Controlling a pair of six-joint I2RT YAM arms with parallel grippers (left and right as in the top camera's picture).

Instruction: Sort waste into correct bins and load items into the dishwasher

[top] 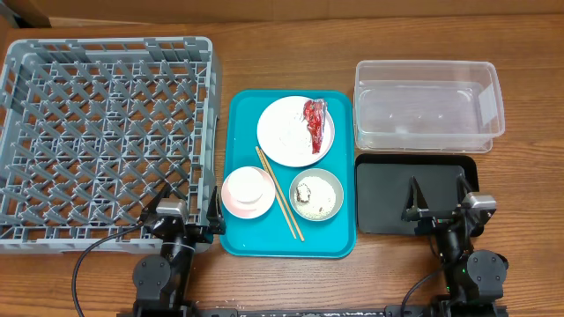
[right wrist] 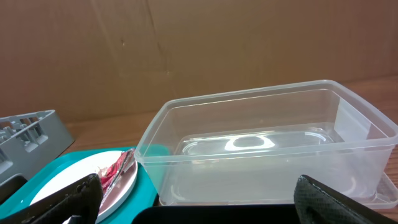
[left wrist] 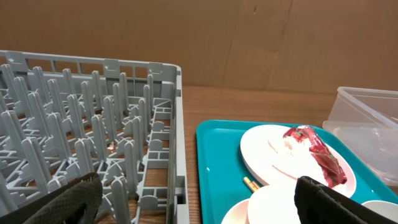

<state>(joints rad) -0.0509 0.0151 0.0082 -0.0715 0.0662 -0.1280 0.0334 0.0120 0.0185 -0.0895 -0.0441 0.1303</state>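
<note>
The grey dish rack (top: 106, 44) fills the left. On the teal tray (top: 335, 238) a white plate (top: 286, 132) carries the red wrapper (top: 315, 123). A pink bowl (top: 236, 204) holds a white cup (top: 248, 185). A grey bowl (top: 328, 189) holds rice and a brown scrap (top: 306, 191). Chopsticks (top: 279, 194) lie between the bowls. The clear tub (top: 423, 63) and black tray (top: 383, 198) sit on the right. My left gripper (top: 189, 207) is open and empty at the rack's near right corner. My right gripper (top: 438, 198) is open and empty over the black tray. I cannot pick out the tissue.
The left wrist view shows the rack's pegs (left wrist: 93, 124), the teal tray (left wrist: 217, 162), the plate (left wrist: 267, 149) and the wrapper (left wrist: 317, 155). The right wrist view shows the clear tub (right wrist: 261, 149) ahead and the black tray (right wrist: 217, 214) below. A cardboard wall stands behind the table.
</note>
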